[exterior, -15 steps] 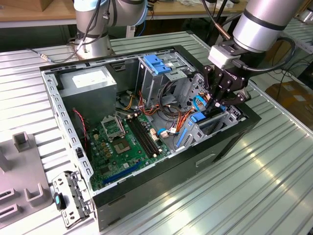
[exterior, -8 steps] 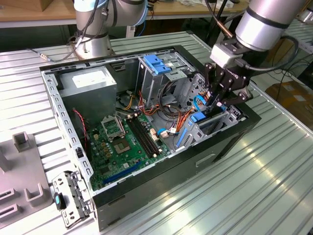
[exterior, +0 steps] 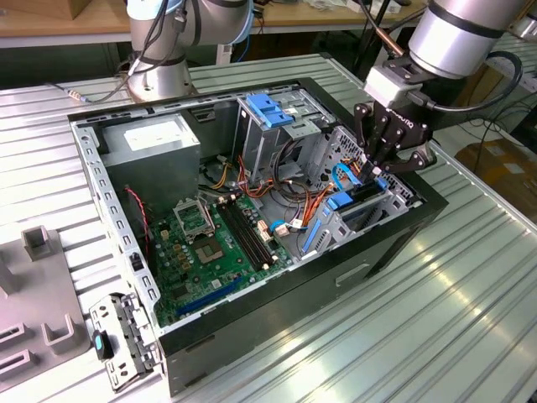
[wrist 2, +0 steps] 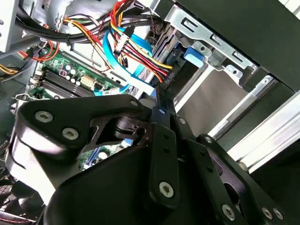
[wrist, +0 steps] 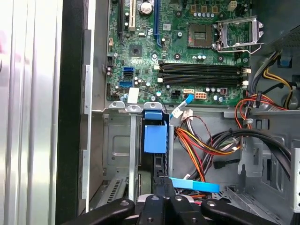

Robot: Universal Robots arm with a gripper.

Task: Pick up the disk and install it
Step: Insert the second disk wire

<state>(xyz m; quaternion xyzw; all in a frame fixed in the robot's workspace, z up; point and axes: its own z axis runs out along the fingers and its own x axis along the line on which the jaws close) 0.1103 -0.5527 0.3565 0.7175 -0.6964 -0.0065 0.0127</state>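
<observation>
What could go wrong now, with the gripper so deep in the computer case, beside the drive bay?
1. The gripper hangs close to the red, yellow and orange cable bundle; it could snag a wire.
2. The flat blue cable runs right past the gripper and might get pinched.
3. The disk's blue carrier sits in the narrow metal drive bay; if tilted, it may jam.

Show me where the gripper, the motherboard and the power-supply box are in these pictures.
gripper (exterior: 379, 172): exterior view, between its fingertips.
motherboard (wrist: 187, 51): first wrist view, green board surface.
power-supply box (exterior: 155, 138): exterior view, top face with white sticker.
</observation>
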